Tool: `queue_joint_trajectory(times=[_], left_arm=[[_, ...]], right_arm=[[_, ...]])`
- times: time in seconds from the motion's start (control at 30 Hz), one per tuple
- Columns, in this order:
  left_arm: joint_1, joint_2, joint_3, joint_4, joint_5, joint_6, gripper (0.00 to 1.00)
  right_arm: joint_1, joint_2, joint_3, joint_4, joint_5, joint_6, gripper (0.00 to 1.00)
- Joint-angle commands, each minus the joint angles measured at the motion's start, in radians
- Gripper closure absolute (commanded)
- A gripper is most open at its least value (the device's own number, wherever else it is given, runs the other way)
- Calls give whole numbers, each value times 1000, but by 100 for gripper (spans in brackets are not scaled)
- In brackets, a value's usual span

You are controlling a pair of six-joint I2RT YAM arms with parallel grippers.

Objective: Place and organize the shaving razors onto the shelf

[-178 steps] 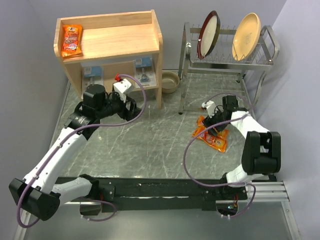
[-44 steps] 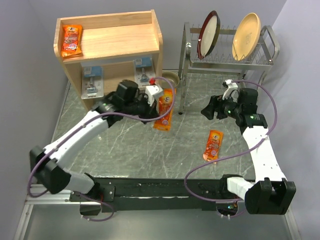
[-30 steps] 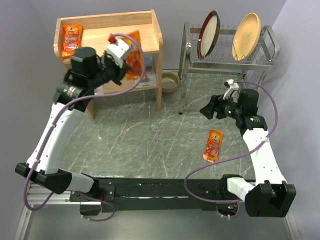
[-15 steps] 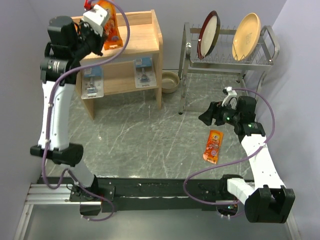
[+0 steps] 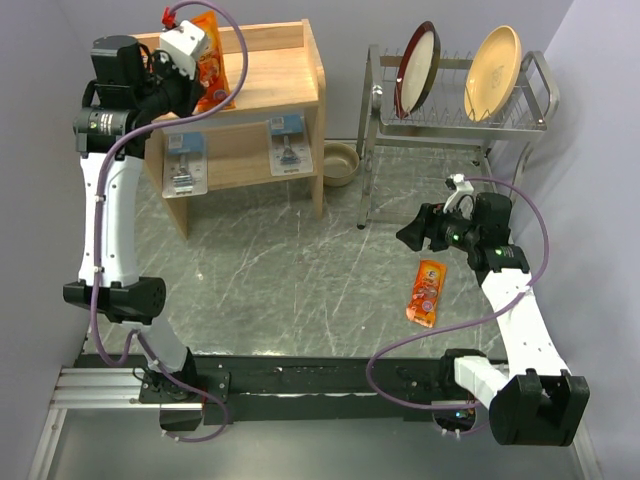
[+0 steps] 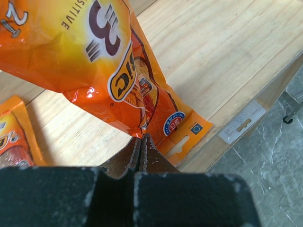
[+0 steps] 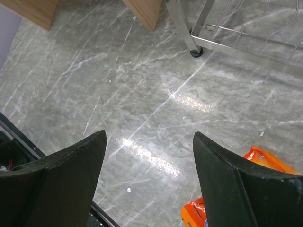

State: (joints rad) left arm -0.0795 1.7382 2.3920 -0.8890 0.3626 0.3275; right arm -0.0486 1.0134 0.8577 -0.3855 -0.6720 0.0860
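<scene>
Lower right, one orange pack (image 5: 427, 291) lies on the table (image 5: 300, 270); the right gripper (image 5: 411, 233), spread and empty, hangs up-left of it. Farther back, two blister packs (image 5: 184, 160) sit in the shelf (image 5: 285, 80) lower tier. Upper left, the left gripper (image 6: 142, 142) pinches a second pack (image 5: 212, 68) over the top tier, beside a third pack (image 6: 14, 137).

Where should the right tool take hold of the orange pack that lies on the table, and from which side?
Probably across its narrow width, near the far end. The orange pack lies flat on the table, with its long axis running roughly front to back, so only its two long edges offer a hold. The open right tool should come straight down from above.
</scene>
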Motion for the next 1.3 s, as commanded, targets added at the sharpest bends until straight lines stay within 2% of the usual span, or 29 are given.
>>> queue_joint_trajectory(times=[0.0,0.2,0.23,0.27,0.3,0.37,0.4,0.5,0.67,0.9,1.0,1.1,1.2,1.27], left_arm=[[43,-9,38,-50,61,27,99],[53,15,-2,-56,82,21,99],[53,15,-25,-45,76,7,96],[53,11,-39,-12,70,4,89],[53,4,-54,13,61,-13,72],[53,-9,-94,59,41,-22,56],[52,-12,-102,99,33,-34,44],[53,-14,-103,148,9,-48,33],[53,-15,-76,179,-30,-64,27],[52,-104,-145,268,-45,-91,23],[52,-164,-198,376,-45,-103,21],[50,-226,-241,490,-7,-125,19],[46,-220,-208,466,79,-146,18],[29,-221,-224,453,81,-130,18]], right_arm=[[-7,-3,1,50,-12,21,19],[-7,17,12,63,-9,29,19],[-7,19,12,62,-9,31,19],[-5,20,12,62,-8,31,19],[-7,21,12,62,-8,29,19],[-7,24,10,60,-9,29,19],[-5,24,9,60,-9,29,19],[-7,25,4,66,-9,31,19],[-7,33,-2,82,-9,40,19],[-7,42,-11,85,-9,44,18],[-7,50,-13,97,-12,52,18],[-5,59,-16,108,-14,64,18],[-5,67,-17,115,-17,69,18],[-5,65,-17,119,-15,72,18]])
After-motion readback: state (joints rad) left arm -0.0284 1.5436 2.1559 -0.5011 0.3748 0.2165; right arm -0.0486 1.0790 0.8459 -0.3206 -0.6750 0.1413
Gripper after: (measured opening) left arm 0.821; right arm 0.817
